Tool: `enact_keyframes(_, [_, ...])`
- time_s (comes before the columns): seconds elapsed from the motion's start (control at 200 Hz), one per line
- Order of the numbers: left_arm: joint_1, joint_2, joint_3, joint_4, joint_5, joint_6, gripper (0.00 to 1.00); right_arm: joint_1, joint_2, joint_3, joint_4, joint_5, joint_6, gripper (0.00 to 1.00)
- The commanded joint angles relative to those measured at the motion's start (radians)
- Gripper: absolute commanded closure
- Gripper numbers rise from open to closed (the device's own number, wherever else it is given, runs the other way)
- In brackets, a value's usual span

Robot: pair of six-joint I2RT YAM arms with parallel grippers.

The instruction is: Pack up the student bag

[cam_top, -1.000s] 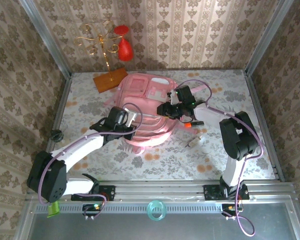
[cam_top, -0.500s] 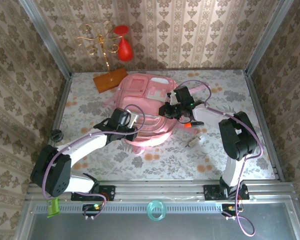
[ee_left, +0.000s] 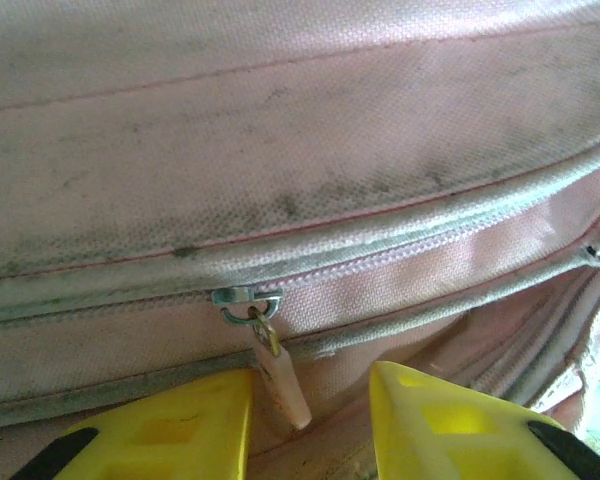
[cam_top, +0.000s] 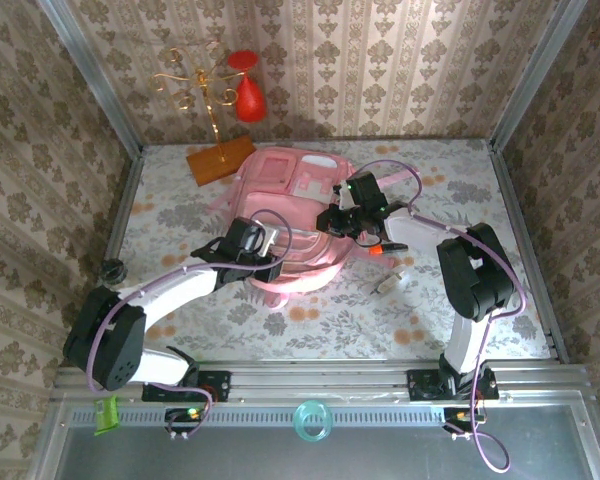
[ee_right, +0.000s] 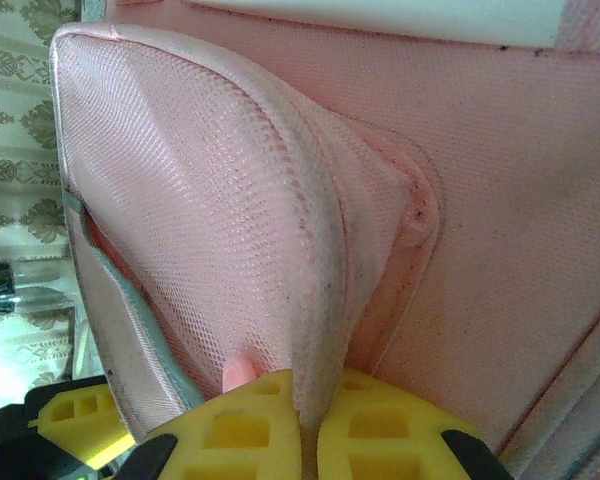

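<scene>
Bag (cam_top: 280, 185): pink, lying flat at the middle of the table (cam_top: 460, 180).
Left gripper (ee_left: 310, 425): released, at the bag's 7 o'clock edge. Its yellow fingers are parted either side of the zip pull (ee_left: 285, 385) and are not pinching it.
Right gripper (ee_right: 310, 435): clenched on a raised fold of bag fabric, at the bag's 3 o'clock side.
Stand (cam_top: 220, 160): gold branches on a wooden base, at 11 o'clock from the bag.

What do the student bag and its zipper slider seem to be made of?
The student bag looks like woven fabric, matte pink, its weave grain visible. The zipper slider seems metal: silvery, glinting. Its pull tab may be soft plastic, smooth pale pink.
</scene>
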Motion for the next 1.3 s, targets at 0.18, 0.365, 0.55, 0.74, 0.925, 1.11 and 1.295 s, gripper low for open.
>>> enact_keyframes(0.18, [0.002,0.019,-0.02,0.077,-0.127,-0.045,0.72,0.017,-0.006,0.023,0.003,-0.002,-0.045,1.0])
enact_keyframes(0.365, [0.002,0.012,-0.026,0.08,-0.167,-0.031,0.85,0.014,-0.018,0.025,-0.019,0.0,-0.072,1.0])
enact_keyframes(0.55, [0.006,-0.026,-0.039,0.071,-0.17,-0.014,1.0,0.006,-0.033,0.021,-0.053,0.052,-0.103,1.0])
enact_keyframes(0.74, [0.051,-0.063,-0.034,0.001,-0.208,0.043,1.0,-0.003,-0.066,0.017,-0.133,0.208,-0.161,1.0])
enact_keyframes(0.925, [0.08,-0.076,-0.011,-0.071,-0.18,0.078,1.0,-0.009,-0.072,0.044,-0.201,0.294,-0.223,1.0])
enact_keyframes(1.11, [0.094,-0.102,-0.007,-0.124,-0.158,0.087,1.0,-0.053,-0.072,0.088,-0.265,0.243,-0.322,1.0])
enact_keyframes(1.295, [0.091,-0.151,-0.021,-0.134,-0.08,0.018,1.0,-0.112,-0.012,0.199,-0.377,0.164,-0.445,1.0])
